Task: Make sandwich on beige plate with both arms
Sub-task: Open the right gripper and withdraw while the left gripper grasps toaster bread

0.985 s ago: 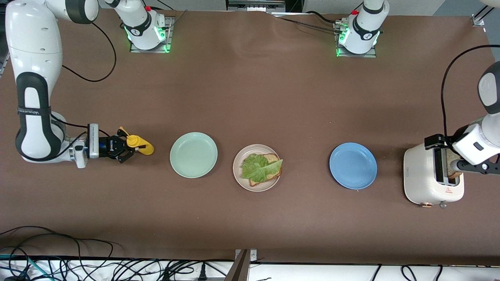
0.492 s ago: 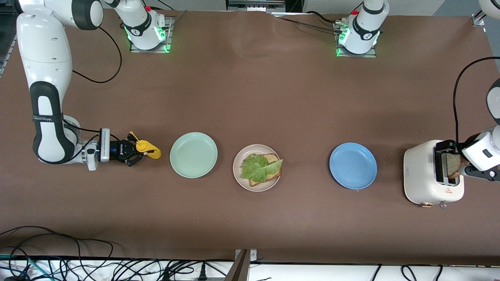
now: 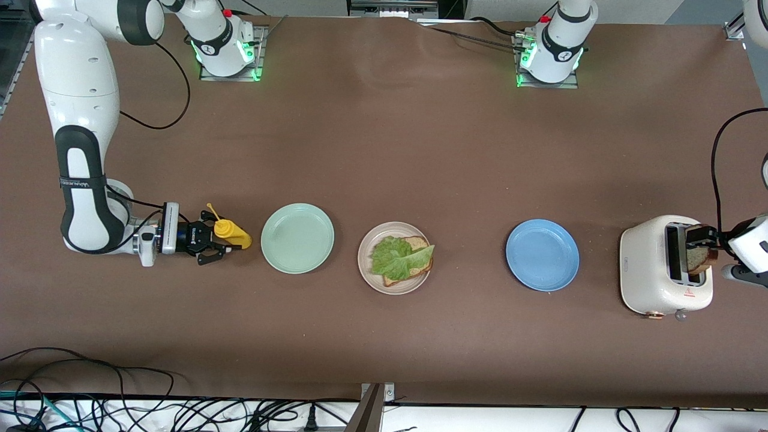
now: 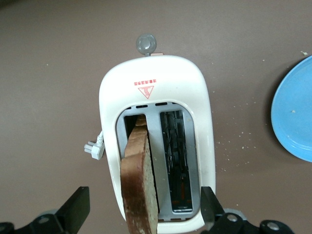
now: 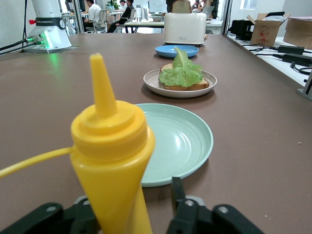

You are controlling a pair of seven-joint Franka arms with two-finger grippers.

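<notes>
Cream-white and light-looking, the toaster (image 3: 651, 270) stands nearest me at the left arm's end of the worktop (image 3: 384, 150). The left tool (image 4: 145, 207) hangs over it, spread as wide as it goes and gripping nothing, with a finger on either side of the brown bread slice (image 4: 140, 185) that leans in one slot. If it closes off-centre, I think it could nip only the crust and crumble it. It could also jam the slice against the slot wall and lift or drag the toaster along. A touch farther off, mid-worktop, sits the beige plate (image 3: 365, 255) with the half-made sandwich (image 3: 417, 243): one slice under a ruffled lettuce leaf (image 3: 396, 257). The leaf humps up and hangs over the bread's edge, so a top slice set down flat may rock, slide off or push the leaf onto the plate. The blue plate (image 3: 542, 255) between toaster and sandwich is an easy wrong target. Farther again are the mint plate (image 3: 297, 238) and, just beside it, the yellow squeeze bottle (image 3: 231, 233), apparently upright. The right tool (image 3: 211, 242) sits low round the bottle's base with its fingers parted, one visibly clear of the plastic. A careless pull-back could clip that tall, narrow bottle and topple it onto the mint plate.
</notes>
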